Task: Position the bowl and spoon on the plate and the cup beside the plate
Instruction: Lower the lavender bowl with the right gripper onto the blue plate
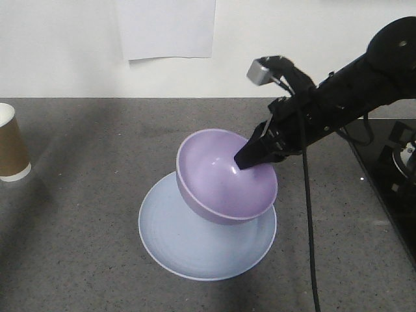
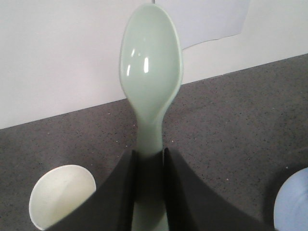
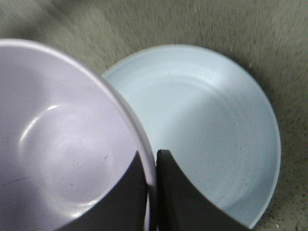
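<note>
Lavender bowl rim pinched between right fingers; left fingers clamp spoon handle.

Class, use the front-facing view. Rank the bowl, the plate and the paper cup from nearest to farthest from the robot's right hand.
1. bowl: pinched at its rim by the right hand, held tilted over the plate.
2. plate: flat on the table, directly under the bowl.
3. paper cup: standing far off at the picture's left edge.
</note>
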{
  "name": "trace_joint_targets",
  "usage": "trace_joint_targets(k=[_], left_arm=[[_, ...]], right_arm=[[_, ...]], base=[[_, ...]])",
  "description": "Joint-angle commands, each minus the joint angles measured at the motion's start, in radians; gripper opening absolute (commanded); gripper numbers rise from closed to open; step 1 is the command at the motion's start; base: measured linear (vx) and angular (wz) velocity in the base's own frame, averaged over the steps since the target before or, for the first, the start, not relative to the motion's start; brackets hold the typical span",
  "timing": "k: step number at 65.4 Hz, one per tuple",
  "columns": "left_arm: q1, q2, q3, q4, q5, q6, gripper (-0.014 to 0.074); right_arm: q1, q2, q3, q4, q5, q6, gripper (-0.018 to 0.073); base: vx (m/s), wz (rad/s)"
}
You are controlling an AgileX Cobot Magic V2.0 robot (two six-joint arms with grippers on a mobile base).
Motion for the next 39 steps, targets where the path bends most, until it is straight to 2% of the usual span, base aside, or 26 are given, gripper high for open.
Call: trace_joint_targets(k=[1, 10, 39], left_arm=[[-0.004, -0.023, -0.027, -0.013, -0.067, -0.007, -0.0006], [-0.004, -0.023, -0.027, -0.013, -0.067, -0.007, -0.0006], [-0.004, -0.023, -0.027, -0.013, -0.069, -0.007, -0.0006]], right_arm=[[0.024, -0.001, -0.028, 0.000, -0.018, -0.010, -0.0006], [0.043, 0.049, -0.028, 0.001, -0.014, -0.069, -0.0006], [0.043, 0.145, -0.028, 0.011, -0.043, -0.069, -0.0001]], base=[[0.00, 0.00], [0.00, 0.00], [0.00, 0.00]])
